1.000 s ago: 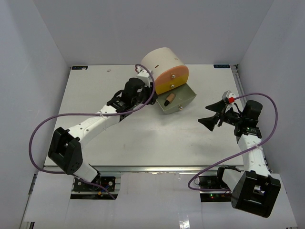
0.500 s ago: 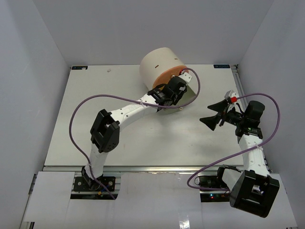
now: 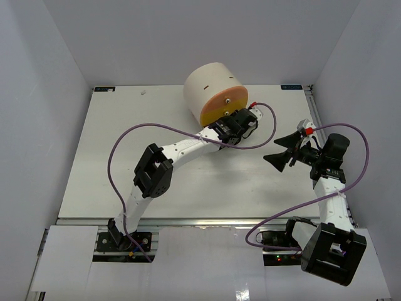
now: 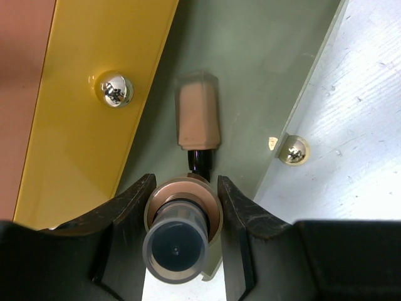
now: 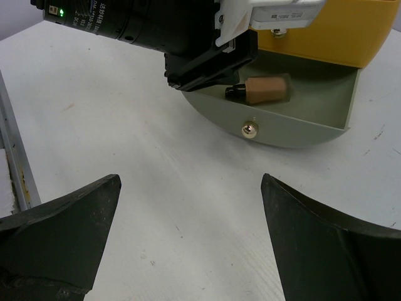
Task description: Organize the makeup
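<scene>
- One tan tube (image 4: 182, 241) is pinched tight in the L gripper (image 4: 185, 188), right over the open grey drawer (image 4: 263, 69).
- 2nd tan tube (image 4: 197, 119) lies inside the drawer.
- R gripper (image 5: 190, 182): fingers wide apart, holds nothing, off to the side.
- Step, I think: putting the tube away. Next: let go beside the 2nd one.

Left claw (image 4: 183, 191) clamped tight; right claw (image 5: 189, 180) spread wide.

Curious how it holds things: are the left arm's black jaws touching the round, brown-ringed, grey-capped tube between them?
Touching. The left wrist view shows both left jaws pressed against the sides of the round, brown-ringed, grey-capped tube, no gap visible.
</scene>
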### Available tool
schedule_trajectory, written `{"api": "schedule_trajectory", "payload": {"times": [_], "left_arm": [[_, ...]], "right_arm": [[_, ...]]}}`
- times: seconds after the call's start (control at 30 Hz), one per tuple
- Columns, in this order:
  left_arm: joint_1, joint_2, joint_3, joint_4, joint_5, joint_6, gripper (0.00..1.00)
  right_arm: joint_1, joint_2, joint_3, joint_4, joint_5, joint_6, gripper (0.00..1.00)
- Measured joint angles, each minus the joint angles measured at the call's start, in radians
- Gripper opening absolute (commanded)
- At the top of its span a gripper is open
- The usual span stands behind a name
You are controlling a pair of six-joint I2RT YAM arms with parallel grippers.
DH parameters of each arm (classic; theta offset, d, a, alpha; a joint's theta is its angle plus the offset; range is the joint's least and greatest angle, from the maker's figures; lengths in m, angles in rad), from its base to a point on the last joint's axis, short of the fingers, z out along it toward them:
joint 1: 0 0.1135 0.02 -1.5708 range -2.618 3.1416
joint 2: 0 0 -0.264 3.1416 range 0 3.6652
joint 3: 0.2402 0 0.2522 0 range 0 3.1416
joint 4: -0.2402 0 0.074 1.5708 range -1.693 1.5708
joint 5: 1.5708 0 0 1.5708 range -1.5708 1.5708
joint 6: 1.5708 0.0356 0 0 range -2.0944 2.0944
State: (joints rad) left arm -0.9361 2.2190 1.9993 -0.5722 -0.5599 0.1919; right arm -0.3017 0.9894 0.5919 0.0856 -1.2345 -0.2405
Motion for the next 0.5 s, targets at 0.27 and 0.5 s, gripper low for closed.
{"api": "schedule_trajectory", "payload": {"times": [0.27, 0.5], "left_arm": [[0.001, 0.010, 0.021, -0.004, -0.002, 0.030, 0.50], [-0.001, 0.036, 0.029, -0.015, 0.007, 0.034, 0.61]], "right_arm": [[-0.012, 0.000, 0.000, 0.001, -0.001, 0.005, 1.00], [-0.024, 0.000, -0.001, 0.017, -0.004, 0.021, 1.00]]}}
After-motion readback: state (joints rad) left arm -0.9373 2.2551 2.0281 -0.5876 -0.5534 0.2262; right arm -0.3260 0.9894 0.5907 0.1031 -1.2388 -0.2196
